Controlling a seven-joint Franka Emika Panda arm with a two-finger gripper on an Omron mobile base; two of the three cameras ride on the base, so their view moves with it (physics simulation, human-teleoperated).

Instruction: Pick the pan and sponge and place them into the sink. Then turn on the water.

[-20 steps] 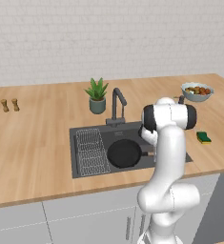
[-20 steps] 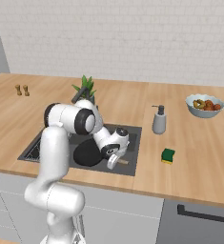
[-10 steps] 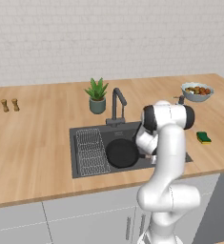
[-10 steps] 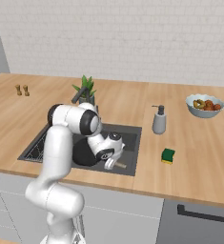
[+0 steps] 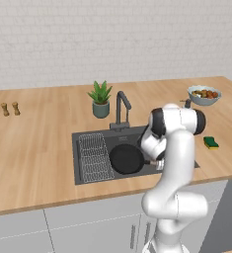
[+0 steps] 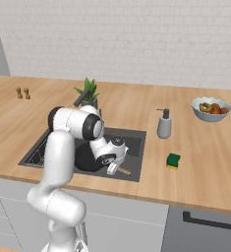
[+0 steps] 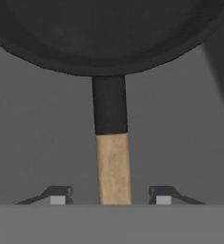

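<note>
I see pan (image 5: 127,158) in sink (image 5: 83,174); gripper (image 7: 110,195) fingers apart, straddling wooden handle (image 7: 113,167), not touching.

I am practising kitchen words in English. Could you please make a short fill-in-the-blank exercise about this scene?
1. The pan lies inside the ____.
2. The sponge lies on the ____, to the right of the sink.
3. The jaws of the gripper stand ____, one on each side of the pan's wooden handle.
4. The bowl holds ____.

Missing words: sink; counter; open; fruit
</note>
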